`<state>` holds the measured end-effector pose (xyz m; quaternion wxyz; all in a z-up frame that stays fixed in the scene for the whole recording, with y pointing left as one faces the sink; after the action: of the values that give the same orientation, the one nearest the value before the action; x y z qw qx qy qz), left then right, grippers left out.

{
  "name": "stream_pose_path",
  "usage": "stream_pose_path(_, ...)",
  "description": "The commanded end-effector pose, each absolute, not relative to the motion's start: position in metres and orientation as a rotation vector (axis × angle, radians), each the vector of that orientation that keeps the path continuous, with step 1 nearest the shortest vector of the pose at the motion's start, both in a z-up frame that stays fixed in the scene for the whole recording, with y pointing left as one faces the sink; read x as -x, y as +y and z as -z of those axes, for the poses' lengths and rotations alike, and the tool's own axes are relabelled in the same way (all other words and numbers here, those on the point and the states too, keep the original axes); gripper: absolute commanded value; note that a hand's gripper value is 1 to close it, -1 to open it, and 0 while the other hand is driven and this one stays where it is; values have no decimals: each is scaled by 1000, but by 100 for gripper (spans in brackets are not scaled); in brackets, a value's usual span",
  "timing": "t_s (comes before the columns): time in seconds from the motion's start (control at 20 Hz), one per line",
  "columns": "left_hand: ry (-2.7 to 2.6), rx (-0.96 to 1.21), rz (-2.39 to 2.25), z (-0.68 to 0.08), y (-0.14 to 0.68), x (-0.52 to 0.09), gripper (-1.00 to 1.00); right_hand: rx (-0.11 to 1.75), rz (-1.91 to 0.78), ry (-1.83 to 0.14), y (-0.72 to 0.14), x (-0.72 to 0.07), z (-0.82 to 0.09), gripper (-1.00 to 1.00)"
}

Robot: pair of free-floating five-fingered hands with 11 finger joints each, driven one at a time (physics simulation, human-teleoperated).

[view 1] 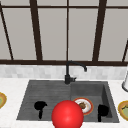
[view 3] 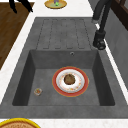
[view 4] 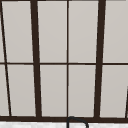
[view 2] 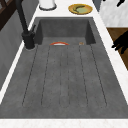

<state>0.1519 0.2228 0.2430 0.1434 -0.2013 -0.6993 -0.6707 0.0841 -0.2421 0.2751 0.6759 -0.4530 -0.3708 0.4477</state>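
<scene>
Many panes of window rise behind a grey sink set in the white bench, a black faucet at its rear. Closest to the camera hangs a red ball, between the hands and just beside an orange-rimmed plate in the basin. The left hand hovers over the drainboard, the right hand over the basin's right end, the left nearer the ball; whether their fingers are curled I cannot tell. Yellow dishes flank the sink.

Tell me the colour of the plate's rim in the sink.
Red-orange rim on the plate, clearest in the right side view.
</scene>
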Motion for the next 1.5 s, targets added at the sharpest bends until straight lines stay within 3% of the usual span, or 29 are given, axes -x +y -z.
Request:
stream_pose_path(0.0, -1980, 567, 1970, -243, 194, -152, -100, 1019, -1007, -834, -242, -84, -275, 0)
stream_pose_path(0.8, -1989, 689, 2019, -231, 118, -171, -100, 1020, -996, -839, -242, -84, -275, 0)
stream_pose_path(1.45, -1979, 656, 2008, -213, 72, -206, -100, 1020, -995, -840, -242, -84, -275, 0)
